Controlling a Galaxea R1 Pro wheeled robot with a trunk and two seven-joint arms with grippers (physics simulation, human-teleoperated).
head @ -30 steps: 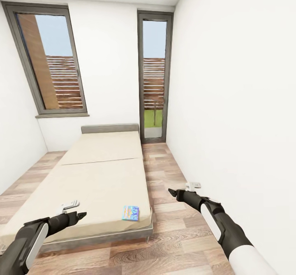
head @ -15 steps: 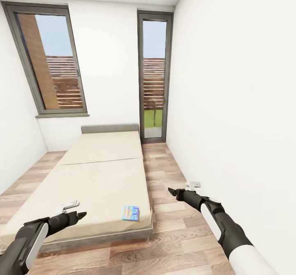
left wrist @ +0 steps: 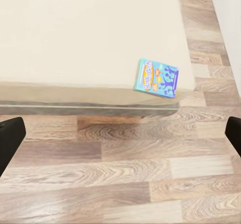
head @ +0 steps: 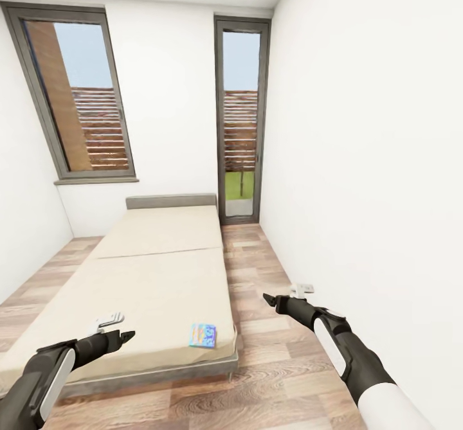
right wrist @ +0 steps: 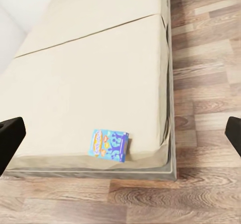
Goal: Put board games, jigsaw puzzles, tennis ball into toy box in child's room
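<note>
Narrow bedroom with a wood-plank floor [head: 257,269]. Bed [head: 154,276] with beige cover along the left half, headboard at 12 o'clock against the far wall. Two windows [head: 80,96] on that wall, the taller one at 1 o'clock.

One board game [head: 202,335] lying flat on the bed's near right corner, just inside the edge; blue box with cartoon print. Seen also from the left wrist [left wrist: 156,77] and right wrist [right wrist: 109,145].

Left gripper [head: 125,335] at 7 o'clock, held over the bed's near edge, well left of the game; fingers spread wide, empty. Right gripper [head: 268,300] at 5 o'clock, above the floor just right of the bed; fingers spread wide, empty.
</note>
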